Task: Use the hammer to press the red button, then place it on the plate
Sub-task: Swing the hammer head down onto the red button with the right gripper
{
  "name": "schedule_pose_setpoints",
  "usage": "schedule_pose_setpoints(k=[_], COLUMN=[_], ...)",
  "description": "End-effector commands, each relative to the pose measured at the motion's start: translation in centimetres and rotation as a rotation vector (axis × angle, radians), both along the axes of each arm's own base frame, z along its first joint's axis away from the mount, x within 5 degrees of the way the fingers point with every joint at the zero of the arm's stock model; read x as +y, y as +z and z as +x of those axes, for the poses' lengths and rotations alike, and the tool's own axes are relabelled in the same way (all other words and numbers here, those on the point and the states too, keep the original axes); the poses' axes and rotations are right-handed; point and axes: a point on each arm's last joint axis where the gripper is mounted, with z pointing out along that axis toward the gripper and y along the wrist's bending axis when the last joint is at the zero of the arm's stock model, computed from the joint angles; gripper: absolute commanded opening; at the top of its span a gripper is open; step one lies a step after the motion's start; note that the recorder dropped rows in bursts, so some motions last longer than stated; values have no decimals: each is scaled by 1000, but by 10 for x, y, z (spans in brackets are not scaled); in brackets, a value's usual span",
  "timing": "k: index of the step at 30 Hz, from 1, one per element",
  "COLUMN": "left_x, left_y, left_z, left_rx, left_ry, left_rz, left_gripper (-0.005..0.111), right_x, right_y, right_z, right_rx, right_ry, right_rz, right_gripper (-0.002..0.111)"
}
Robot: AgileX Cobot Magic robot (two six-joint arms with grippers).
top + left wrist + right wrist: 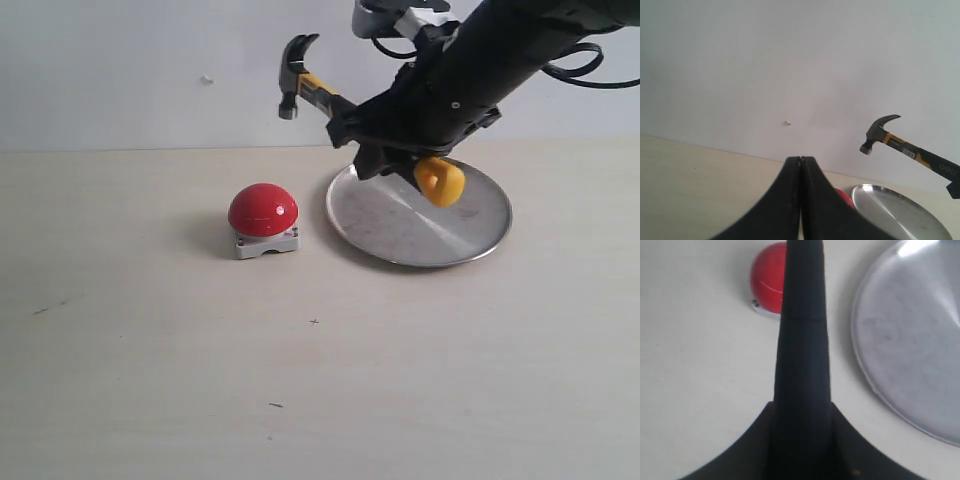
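The right arm [505,55] slants down from the upper right of the exterior view, its black wrist tilted low toward the left. The right gripper [372,128] is clamped on the handle of the hammer [312,88], holding it in the air. The left gripper [801,172] shows only in its own wrist view, its fingers [777,205] pressed flat together and pointing roughly level.
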Motion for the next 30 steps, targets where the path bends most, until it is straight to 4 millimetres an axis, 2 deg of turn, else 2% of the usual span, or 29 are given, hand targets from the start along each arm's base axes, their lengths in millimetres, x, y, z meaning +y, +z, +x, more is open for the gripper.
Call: schedule_pose_setpoints(k=[1,9,12,15,19,23,30], left_x=[0,0,0,0,0,0,0], left_y=[-1,-1,-1,-1,-1,-1,-1], left_z=[0,0,0,0,0,0,0], left_rx=[-2,-2,-2,-2,-2,-2,-2], left_ry=[4,4,4,4,4,4,4], left_rz=[1,1,1,1,1,1,1], left_gripper=[0,0,0,0,0,0,0], right_x=[23,51,55,50,41,37,37], right_y=[8,-18,-10,-9,-22,-34,-39], right_z=[1,0,-11,-22,-34,-38,-38], right_rx=[-91,-118,-225,-237,-224,-194,-175], right_ry=[31,59,33,43,43,45,48], right_rz=[83,29,32,15,-4,-29,-41], right_gripper=[0,0,0,0,0,0,0])
